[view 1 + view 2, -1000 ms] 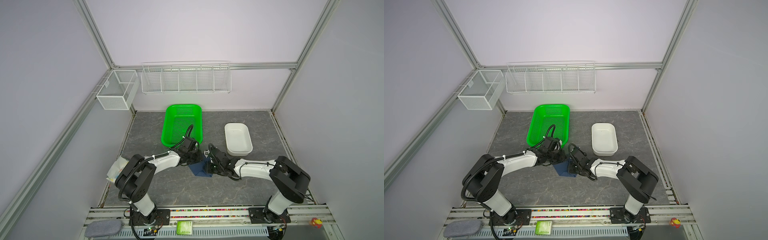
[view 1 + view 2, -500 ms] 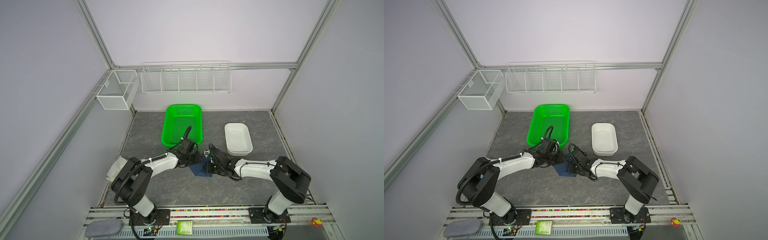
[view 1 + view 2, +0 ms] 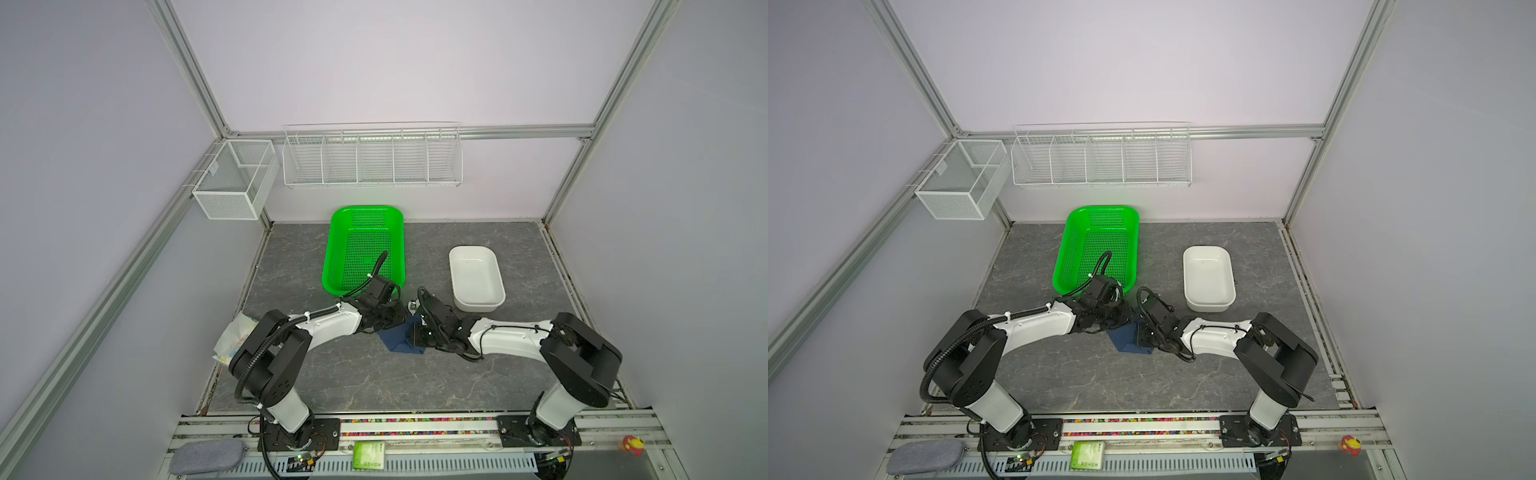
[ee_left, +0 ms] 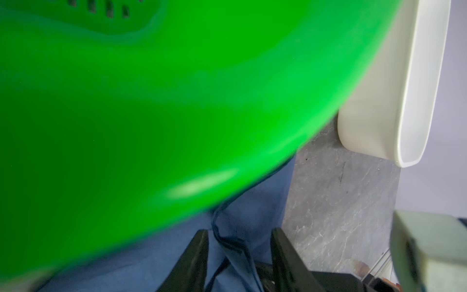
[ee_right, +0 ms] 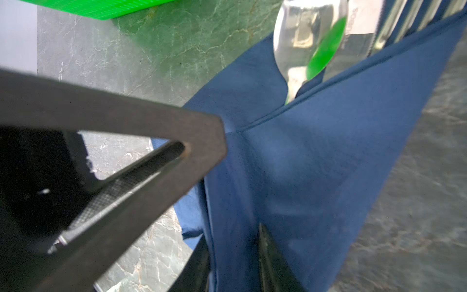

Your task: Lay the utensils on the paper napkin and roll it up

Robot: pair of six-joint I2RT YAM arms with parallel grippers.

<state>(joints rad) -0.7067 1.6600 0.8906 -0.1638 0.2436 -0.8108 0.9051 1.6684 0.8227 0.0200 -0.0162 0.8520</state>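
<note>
Navy blue paper napkin (image 3: 402, 341) lies partly folded on the grey marbled tabletop (image 3: 365, 374). It sits slightly below centre in both top views, under the lower right corner of a green mesh basket (image 3: 361, 249). Two white-and-black arms reach in from the lower corners of the frame and meet over it.

The left gripper (image 3: 392, 318) rests at the napkin's upper left edge. Seen from the left wrist, the left gripper (image 4: 238, 231) has its jaws apart, with a creased ridge of blue paper running loose between them. The basket's wall fills most of that frame.

The right gripper (image 3: 419, 334) is on the napkin's right side — from the right wrist, the right gripper (image 5: 232, 235) has its jaws part open around a gathered fold of the paper napkin (image 5: 303, 164).

The utensils (image 5: 305, 43) poke out of the fold at the upper right of that view — a shiny spoon bowl, with fork tines (image 5: 404, 25) near it.

A white tub (image 3: 476, 276) stands right of the basket, apart from the napkin.
</note>
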